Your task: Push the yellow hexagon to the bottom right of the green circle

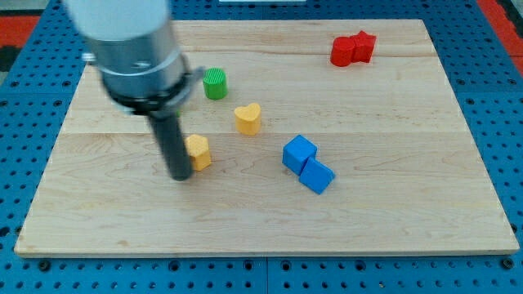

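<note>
Pale wooden tabletop (392,204) on blue perforated pegboard (24,49), red strip (502,12) at the view's top right.

Blurred silver-grey cylinder, black collar beneath — then a straight dark rod down to my tip (180,175).

one camera only, so no second view shares anything with it. it looks down at a slant from above the near long edge of the wooden board (270,220), facing toward the far edge at the view's top. it stands far enough back that almost the whole board fits, with blue pegboard (24,33) showing round it. the arm's grey housing (135,49) looms large and blurred at the view's upper left, nearest the lens.
</note>
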Controlling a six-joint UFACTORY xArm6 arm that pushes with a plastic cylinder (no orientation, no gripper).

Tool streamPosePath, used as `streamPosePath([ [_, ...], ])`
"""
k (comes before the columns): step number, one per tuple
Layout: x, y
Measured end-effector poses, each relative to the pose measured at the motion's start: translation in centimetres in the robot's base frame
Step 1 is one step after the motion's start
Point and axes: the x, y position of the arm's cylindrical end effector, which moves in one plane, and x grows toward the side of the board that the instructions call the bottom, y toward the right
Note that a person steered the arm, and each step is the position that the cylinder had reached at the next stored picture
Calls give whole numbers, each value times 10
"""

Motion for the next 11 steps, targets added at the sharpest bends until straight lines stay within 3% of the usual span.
streamPosePath([
  [1,-9,-1],
  [2,-15,-42],
  [4,-37,51],
  [6,9,5],
  [7,-33,-8],
  [9,-51,65],
  [10,-31,20],
  [11,-43,-8],
])
